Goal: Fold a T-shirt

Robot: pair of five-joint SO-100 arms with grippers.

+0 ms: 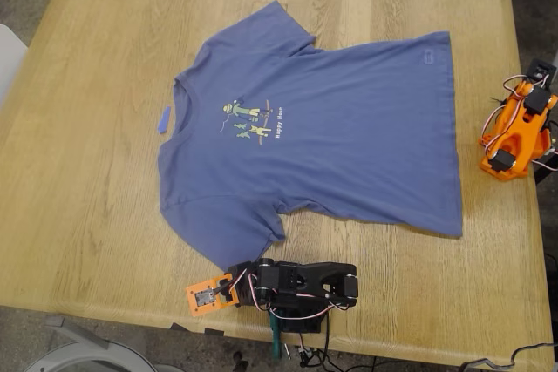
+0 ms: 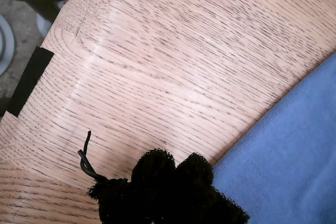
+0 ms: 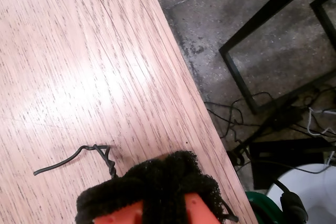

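Observation:
The slate-blue T-shirt [image 1: 331,137] lies flat and spread out on the wooden table [image 1: 96,206], collar toward the exterior view's left, its small chest print [image 1: 253,119] facing up. My first gripper [image 1: 205,296] rests at the table's near edge, just off the nearer sleeve. In the first wrist view its black padded fingertips [image 2: 157,174] press together with nothing between them, beside the T-shirt's nearer sleeve. My second arm [image 1: 516,126] sits folded at the exterior view's right. My second gripper [image 3: 157,184] is shut over bare wood near the table edge.
A tiny blue scrap [image 1: 164,119] lies by the collar. A short black wire [image 3: 79,156] sticks out beside the second gripper's pads. Past the table edge are the floor, cables [image 3: 247,129] and a black frame [image 3: 273,19]. A chair base [image 1: 87,356] stands below the near corner.

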